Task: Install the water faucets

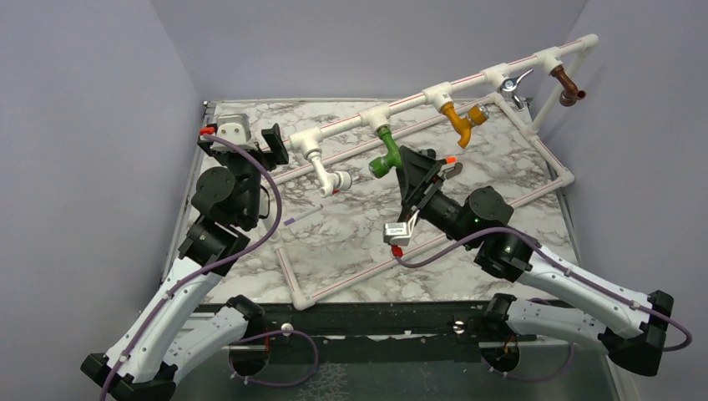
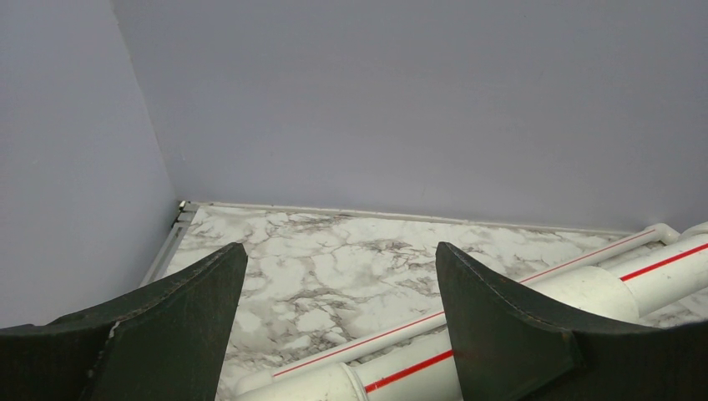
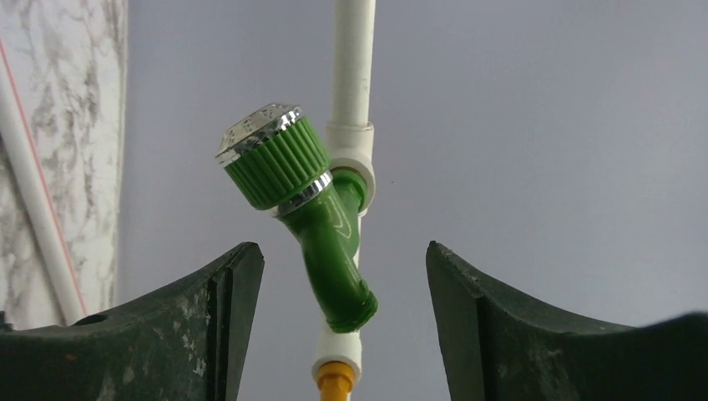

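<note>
My right pincer (image 3: 345, 255) gapes wide, holding nothing. The bright green plastic faucet with silver-capped knob (image 3: 321, 234) sits untouched between its fingers (image 3: 209, 334), fitted into the white red-striped pipe frame (image 3: 352, 50). My left pincer (image 2: 341, 251) stands open too.

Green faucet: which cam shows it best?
Right wrist. The green faucet sits centre frame, close up: silver-topped knob, spout and its joint to the white pipe frame all clear. Top external shows it small, mounted on the frame. Left wrist shows only pipe and the marble table, no faucet.
</note>
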`<state>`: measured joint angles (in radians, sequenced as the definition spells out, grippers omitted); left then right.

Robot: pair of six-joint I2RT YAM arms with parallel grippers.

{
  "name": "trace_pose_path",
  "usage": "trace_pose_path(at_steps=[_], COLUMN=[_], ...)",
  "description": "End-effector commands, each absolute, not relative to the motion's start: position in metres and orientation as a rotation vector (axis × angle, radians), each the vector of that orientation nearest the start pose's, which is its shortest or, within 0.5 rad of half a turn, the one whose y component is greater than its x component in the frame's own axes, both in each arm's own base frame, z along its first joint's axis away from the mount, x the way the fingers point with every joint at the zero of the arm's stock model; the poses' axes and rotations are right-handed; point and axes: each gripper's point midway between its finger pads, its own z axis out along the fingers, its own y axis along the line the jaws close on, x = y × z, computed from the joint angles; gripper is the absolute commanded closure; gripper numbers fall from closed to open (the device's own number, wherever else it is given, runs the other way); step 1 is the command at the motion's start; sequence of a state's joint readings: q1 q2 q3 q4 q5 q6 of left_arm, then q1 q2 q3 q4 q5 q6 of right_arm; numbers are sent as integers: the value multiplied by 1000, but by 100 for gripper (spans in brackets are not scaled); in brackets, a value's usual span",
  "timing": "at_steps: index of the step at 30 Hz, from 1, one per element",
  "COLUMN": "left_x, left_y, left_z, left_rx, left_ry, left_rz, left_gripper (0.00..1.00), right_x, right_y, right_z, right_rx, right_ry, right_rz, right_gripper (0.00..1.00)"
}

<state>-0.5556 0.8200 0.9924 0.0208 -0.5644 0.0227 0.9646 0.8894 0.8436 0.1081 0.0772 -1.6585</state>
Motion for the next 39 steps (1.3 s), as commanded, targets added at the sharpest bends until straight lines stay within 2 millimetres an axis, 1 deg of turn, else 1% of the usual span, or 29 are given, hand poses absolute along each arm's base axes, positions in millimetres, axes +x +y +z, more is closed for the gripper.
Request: trace_pose_path(at_steps=[1,4,8,14,16,18,21,24,28,32,35,39], left_x=[307,307,306,306,306,306,306,306,306,305,305,305], left_y=[-86,-85,-86,-86,-85,-85,-85,-86,-86,-86,-86,-86], left_z=[374,375,375,376,376,376,376,376,377,378,377,377], left_rx=[16,15,16,15,15,14,15,15,14,14,15,14], left_ry=[1518,1516,1514,1512,1512,1513,1512,1511,1511,1509,1511,1511], left_rz=[-25,-26,-28,-31,-30,-30,-32,-34,-37,-38,-37,-37], left_gripper=[16,16,16,16,16,16,16,16,16,16,16,16], right_x=[244,247,249,250,251,252,255,255,254,245,238,230], right_y=[254,259,264,270,271,273,273,271,271,278,283,290], right_z=[419,417,407,399,398,396,394,395,396,405,415,420], right_rx=[-1398,-1425,-1471,-1509,-1514,-1521,-1524,-1509,-1478,-1387,-1292,-1177], right_ry=[354,351,343,337,338,343,356,368,387,413,461,516], right_rz=[-782,-798,-810,-816,-819,-820,-830,-823,-796,-668,-527,-354], right_gripper=[25,28,32,40,44,50,63,73,99,100,100,99])
